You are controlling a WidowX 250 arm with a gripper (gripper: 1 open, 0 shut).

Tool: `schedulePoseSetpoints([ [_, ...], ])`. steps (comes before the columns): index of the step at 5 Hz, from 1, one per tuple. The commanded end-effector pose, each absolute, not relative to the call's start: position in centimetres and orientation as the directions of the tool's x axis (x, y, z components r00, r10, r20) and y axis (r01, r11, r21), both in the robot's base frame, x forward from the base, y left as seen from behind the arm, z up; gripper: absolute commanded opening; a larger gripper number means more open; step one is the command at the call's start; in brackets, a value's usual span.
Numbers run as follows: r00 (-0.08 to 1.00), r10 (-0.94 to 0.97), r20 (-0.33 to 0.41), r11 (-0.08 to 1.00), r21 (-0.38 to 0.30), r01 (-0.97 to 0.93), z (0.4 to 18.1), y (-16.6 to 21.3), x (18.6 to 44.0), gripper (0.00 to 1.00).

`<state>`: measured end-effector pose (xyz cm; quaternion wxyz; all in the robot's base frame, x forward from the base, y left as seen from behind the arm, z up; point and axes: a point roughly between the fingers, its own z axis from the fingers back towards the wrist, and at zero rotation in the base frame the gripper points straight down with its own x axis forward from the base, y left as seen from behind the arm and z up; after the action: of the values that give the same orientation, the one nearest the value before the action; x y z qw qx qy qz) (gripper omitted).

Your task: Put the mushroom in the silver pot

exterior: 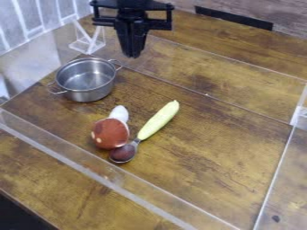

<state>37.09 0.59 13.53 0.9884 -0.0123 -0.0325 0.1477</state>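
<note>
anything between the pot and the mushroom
Nothing: in the camera view only bare wood table lies between the pot and the mushroom.

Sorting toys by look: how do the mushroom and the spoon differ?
The mushroom is round with a reddish-brown cap; the spoon is long with a yellow-green handle. The mushroom shows a white stem; the spoon ends in a dark bowl. Both lie side by side on the table.

No legible text or labels
</note>
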Motion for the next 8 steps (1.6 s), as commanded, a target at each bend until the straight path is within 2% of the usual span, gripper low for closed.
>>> schedulePoseSetpoints([
  [1, 0.957, 0.259, 0.127, 0.965, -0.075, -0.251, 15.8, -2.1, 39.6, 0.0],
  [2, 0.969, 0.216, 0.121, 0.974, -0.094, -0.206, 16.0, -5.4, 41.5, 0.0],
  [3, 0.976, 0.186, 0.113, 0.979, -0.101, -0.175, 15.9, -5.8, 42.4, 0.0],
  [4, 0.979, 0.169, 0.112, 0.983, -0.097, -0.159, 16.3, -4.5, 42.4, 0.0],
  [6, 0.966, 0.238, 0.106, 0.969, -0.09, -0.229, 15.0, -2.2, 42.1, 0.0],
  [7, 0.957, 0.272, 0.103, 0.961, -0.09, -0.263, 14.2, -2.2, 42.6, 1.0],
  [8, 0.952, 0.288, 0.1, 0.956, -0.095, -0.278, 13.3, -3.4, 44.0, 0.0],
])
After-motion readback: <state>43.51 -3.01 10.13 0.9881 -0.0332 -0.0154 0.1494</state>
